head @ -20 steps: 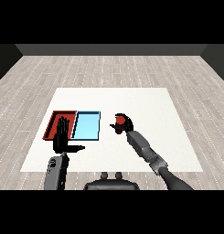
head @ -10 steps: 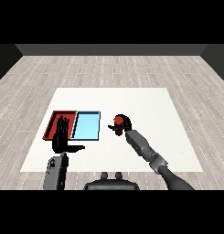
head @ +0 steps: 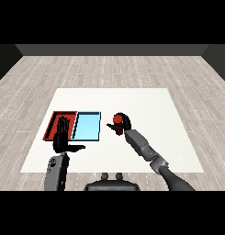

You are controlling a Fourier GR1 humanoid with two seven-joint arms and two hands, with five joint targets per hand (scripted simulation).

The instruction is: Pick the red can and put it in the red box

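Note:
The red can (head: pixel 116 120) is in my right hand (head: pixel 123 124), whose fingers curl round it, just right of the light blue tray (head: pixel 87 126). The can's top faces me and its middle is hidden by the hand. The red tray (head: pixel 53 123) lies at the left, beside the blue one. My left hand (head: pixel 62 139) is raised with straight fingers and the thumb out to the right. It covers the red tray's near right part and holds nothing.
Both trays lie side by side on the white table (head: pixel 146 103). Grey wood floor surrounds the table. My right forearm (head: pixel 141 144) runs in from the lower right.
My right hand has carried the red can slightly left and a little farther away, toward the blue tray. The left hand has stayed where it was.

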